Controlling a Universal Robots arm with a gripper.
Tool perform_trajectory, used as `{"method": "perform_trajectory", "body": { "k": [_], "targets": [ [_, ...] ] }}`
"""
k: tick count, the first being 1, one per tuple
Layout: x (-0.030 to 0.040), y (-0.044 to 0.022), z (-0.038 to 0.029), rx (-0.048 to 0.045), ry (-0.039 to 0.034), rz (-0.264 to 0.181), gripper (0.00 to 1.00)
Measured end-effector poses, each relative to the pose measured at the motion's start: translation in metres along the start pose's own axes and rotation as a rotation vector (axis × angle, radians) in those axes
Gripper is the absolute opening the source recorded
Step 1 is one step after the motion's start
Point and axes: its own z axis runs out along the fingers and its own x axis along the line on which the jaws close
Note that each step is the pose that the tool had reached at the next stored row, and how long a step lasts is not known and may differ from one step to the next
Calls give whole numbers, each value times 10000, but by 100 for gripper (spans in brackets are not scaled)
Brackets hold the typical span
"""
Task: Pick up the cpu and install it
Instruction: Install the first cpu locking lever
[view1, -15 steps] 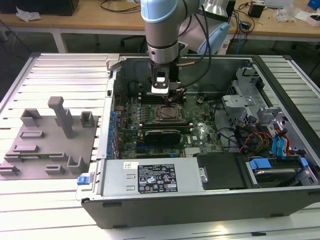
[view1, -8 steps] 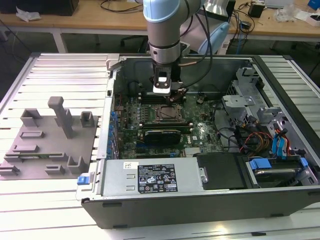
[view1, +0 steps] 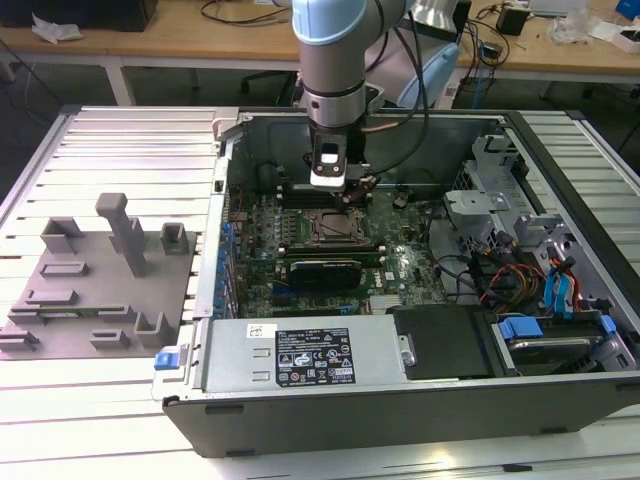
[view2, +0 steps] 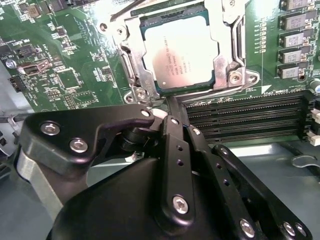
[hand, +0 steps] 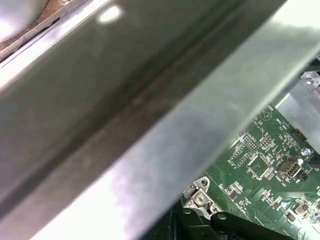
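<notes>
While the cpu (view2: 177, 50) sits in its socket (view2: 226, 47), nearby jaws seem pressed together.

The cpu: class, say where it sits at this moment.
In the second wrist view the cpu lies inside the metal-framed socket on the green motherboard, beside the black memory slots.

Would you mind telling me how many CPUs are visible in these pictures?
1. The cpu sits in the metal-framed socket on the green motherboard in the second wrist view. Another could lie hidden among the grey tray's fixtures.
</notes>
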Motion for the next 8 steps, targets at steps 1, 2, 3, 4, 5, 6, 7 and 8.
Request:
{"method": "perform_trajectory", "body": {
  "k": [1,2,3,4,5,6,7,8],
  "targets": [
    [-5,3,0,3,1,5,11],
    [-5,4,0,3,-2,5,11],
    [-6,4,-1,4,-6,5,11],
    [-7,8,-5,-3,-17,7,11],
    [-8,12,-7,-17,-31,8,11],
    [-11,20,-13,-42,-55,11,11],
    [-11,21,-20,-46,-55,11,11],
    [-12,23,-28,-50,-52,11,11]
  ]
}}
